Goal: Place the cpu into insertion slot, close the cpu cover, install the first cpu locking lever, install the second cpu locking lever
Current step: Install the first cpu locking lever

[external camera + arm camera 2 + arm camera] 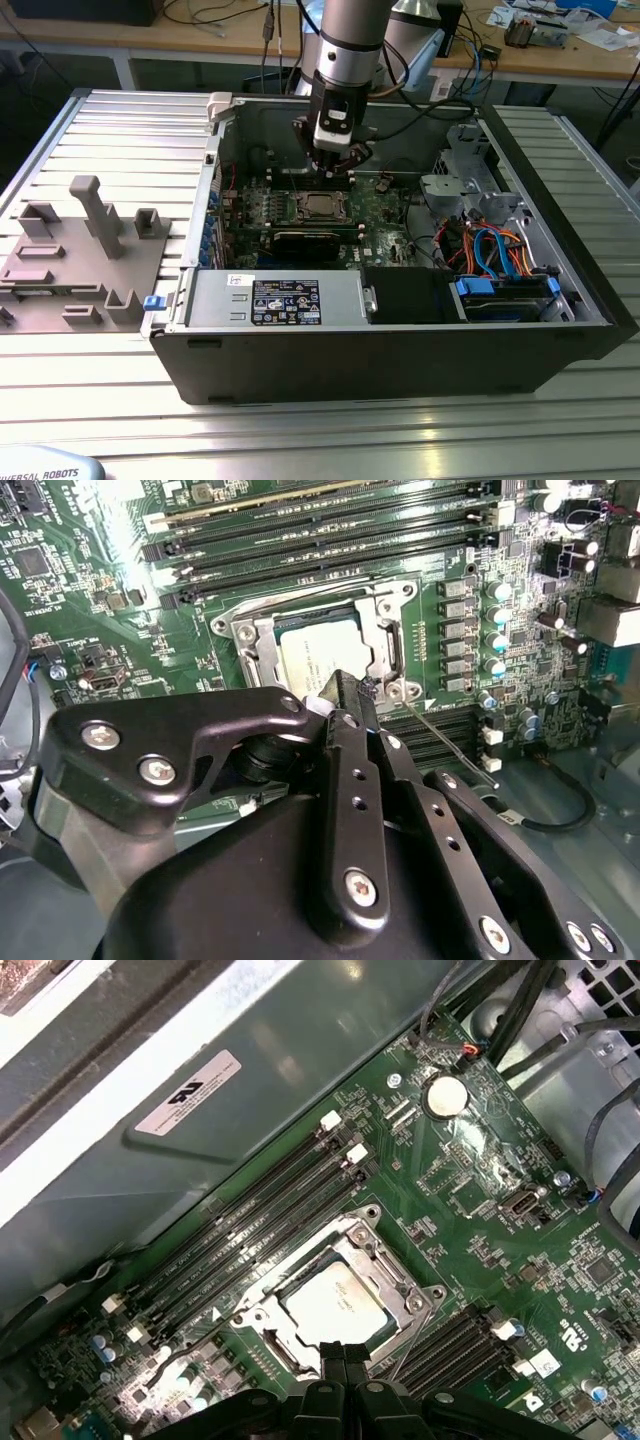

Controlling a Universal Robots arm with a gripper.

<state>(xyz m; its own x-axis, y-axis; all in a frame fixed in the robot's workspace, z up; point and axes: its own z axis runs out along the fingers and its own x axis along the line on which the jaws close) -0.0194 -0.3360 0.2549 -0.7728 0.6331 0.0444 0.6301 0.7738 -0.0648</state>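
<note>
The cpu [318, 652] [335, 1305] lies flat with its silver top showing in both wrist views. It sits in the insertion slot [318, 207] on the green motherboard, and the slot's contact field is hidden beneath it. The cpu cover [250, 648] [392, 1272], a silver frame, lies down around the chip. A thin metal locking lever [443, 736] [195, 1345] sticks out from one corner of the socket. My gripper [335, 152] [345, 692] [338, 1353] hangs just above the socket's edge, its black fingers shut together with nothing between them.
Long black memory slots [250, 1245] run on both sides of the socket. The open computer case [400, 340] has a power supply [270, 300] along its front wall, and a drive cage with cables [500, 265] on the exterior view's right. A grey fixture [80, 250] stands outside the case.
</note>
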